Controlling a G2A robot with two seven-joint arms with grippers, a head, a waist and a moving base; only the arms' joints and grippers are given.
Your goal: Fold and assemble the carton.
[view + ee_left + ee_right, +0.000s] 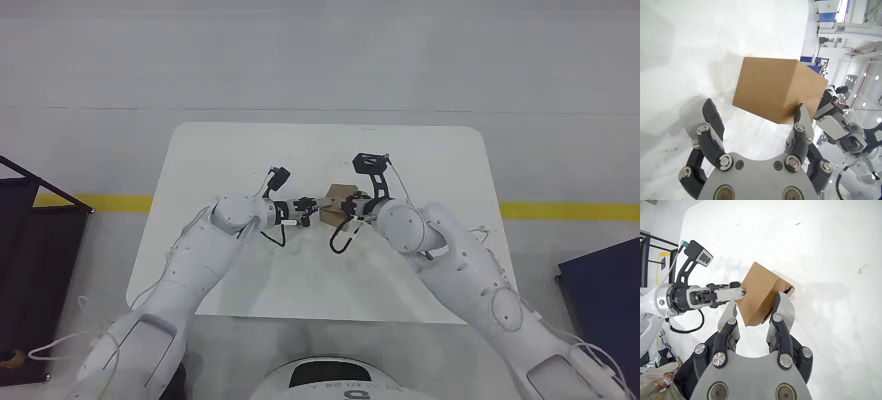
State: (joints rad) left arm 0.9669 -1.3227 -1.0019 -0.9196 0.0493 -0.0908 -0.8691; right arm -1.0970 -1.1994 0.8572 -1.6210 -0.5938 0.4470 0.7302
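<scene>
White worktop [420, 160], centre: carton [338, 198] tilted between both arms. Right gripper [755, 298] jaws half open, closing at carton's flap end to steady it for you. Left gripper [754, 104] jaws apart, one finger [803, 121] bracing closed corner, likely for your fold.

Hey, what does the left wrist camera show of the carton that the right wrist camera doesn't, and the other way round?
Left wrist view: two smooth closed faces of the carton meeting at an edge, in front of the left gripper's wide-open fingers. Right wrist view: the carton's unclosed end with its flaps, and the right gripper half open at it, still closing. Both: the carton, with the other arm's gripper against its far side.
</scene>
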